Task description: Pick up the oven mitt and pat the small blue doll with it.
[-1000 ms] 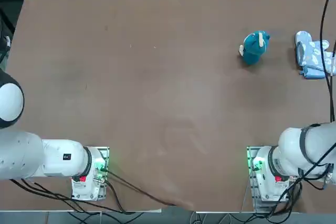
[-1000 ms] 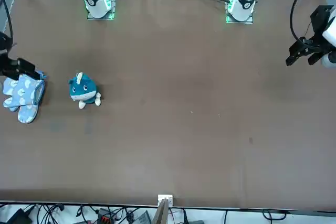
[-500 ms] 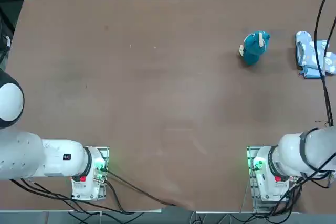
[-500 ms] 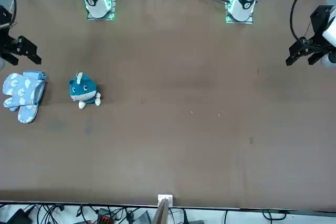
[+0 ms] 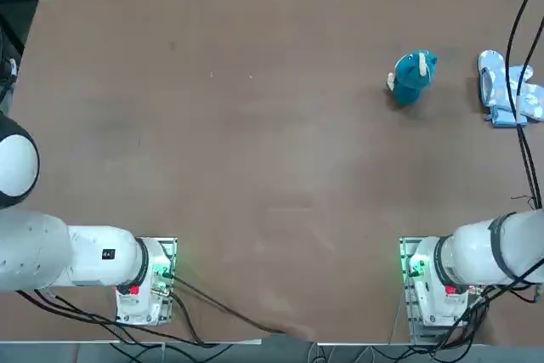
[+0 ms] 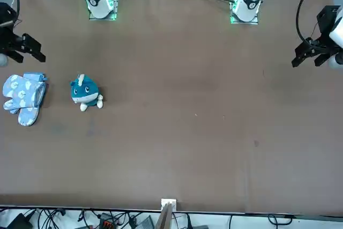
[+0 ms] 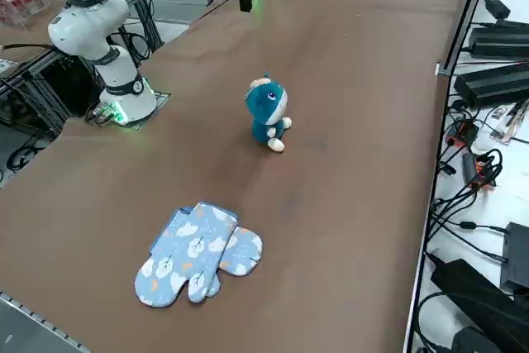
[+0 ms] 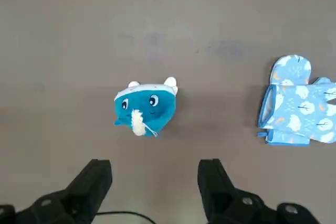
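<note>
The oven mitt [image 6: 22, 94], light blue with a pale leaf print, lies flat near the table's right edge [image 5: 506, 91] [image 7: 197, 252]. The small blue doll [image 6: 84, 93] stands a short way to its left [image 5: 412, 76] [image 7: 267, 113], teal with a cream patch. My right gripper [image 6: 21, 56] hangs above the table on the robot's side of the mitt, touching neither. In the wrist view its fingers [image 8: 94, 178] stand open and empty around the gripper [image 8: 154, 182], with the doll [image 8: 145, 109] beyond them and the mitt [image 8: 296, 106] off to one side.
The brown table [image 5: 255, 142] spreads wide to the doll's left. The right arm's base [image 5: 438, 282] with a green light sits at the near edge. A black cable [image 5: 513, 40] crosses over the mitt in the top view. Boxes and cables [image 7: 488, 80] line the far edge.
My right gripper has drawn back from over the mitt toward the robot's side, leaving the mitt fully uncovered. It stayed open. The mitt and the doll have not moved.
</note>
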Motion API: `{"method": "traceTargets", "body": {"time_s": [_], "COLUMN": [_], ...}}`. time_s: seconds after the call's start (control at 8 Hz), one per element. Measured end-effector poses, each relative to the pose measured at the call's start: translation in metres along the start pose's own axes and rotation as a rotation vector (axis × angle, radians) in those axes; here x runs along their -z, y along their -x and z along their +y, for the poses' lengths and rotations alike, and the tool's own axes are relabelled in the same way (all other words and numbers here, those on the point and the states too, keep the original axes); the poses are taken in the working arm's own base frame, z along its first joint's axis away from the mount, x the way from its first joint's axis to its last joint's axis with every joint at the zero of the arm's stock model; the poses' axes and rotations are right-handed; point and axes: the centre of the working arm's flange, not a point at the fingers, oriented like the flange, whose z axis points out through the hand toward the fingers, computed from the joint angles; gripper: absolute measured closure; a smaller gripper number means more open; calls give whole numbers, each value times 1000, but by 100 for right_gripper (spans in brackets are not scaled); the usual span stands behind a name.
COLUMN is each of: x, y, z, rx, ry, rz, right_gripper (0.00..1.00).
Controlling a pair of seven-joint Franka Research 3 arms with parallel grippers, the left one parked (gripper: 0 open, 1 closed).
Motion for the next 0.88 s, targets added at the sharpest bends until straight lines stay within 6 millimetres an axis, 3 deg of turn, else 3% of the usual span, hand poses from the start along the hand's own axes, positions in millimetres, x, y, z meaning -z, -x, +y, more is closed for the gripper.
{"method": "traceTargets", "body": {"time_s": [0.88], "x": [9], "y": [3], "z": [3], "rx": [-5], "ry": [-39], "rz": [42], "right_gripper": [0]}}
